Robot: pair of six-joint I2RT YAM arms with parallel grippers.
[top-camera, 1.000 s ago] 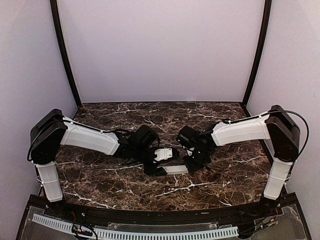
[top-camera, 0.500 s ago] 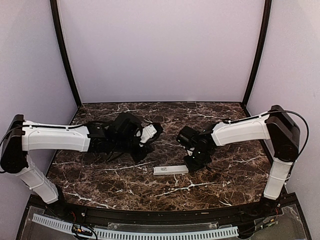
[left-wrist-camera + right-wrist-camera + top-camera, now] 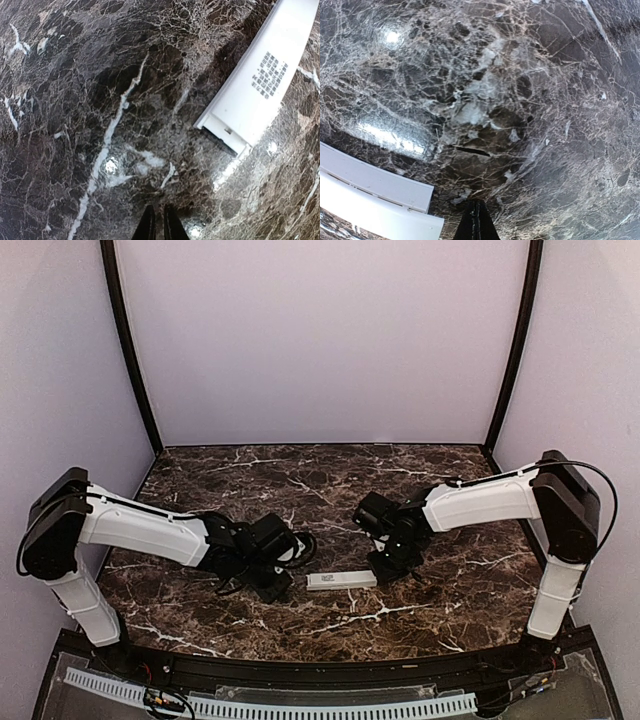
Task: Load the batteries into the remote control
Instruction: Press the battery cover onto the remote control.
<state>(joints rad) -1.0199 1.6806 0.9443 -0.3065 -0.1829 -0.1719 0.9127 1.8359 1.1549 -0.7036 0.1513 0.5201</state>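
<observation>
The remote control (image 3: 341, 580) lies flat on the marble table (image 3: 330, 480), a slim white bar between my two grippers. In the left wrist view the remote control (image 3: 260, 85) shows a printed label and a stepped end with a dark slot. My left gripper (image 3: 283, 585) points down at the table just left of the remote's left end; its tips (image 3: 159, 226) stand almost together with nothing between them. My right gripper (image 3: 388, 570) hangs shut at the remote's right end, its tips (image 3: 476, 220) beside the remote control (image 3: 370, 200). No batteries are in view.
Pale walls and two dark corner posts (image 3: 128, 350) enclose the table on three sides. A black rail and a white slotted strip (image 3: 270, 705) run along the near edge, below the arm bases.
My left arm swung back and left away from the remote, then came forward and down beside its left end, jaws closing on the way. The right arm and the remote have not moved.
</observation>
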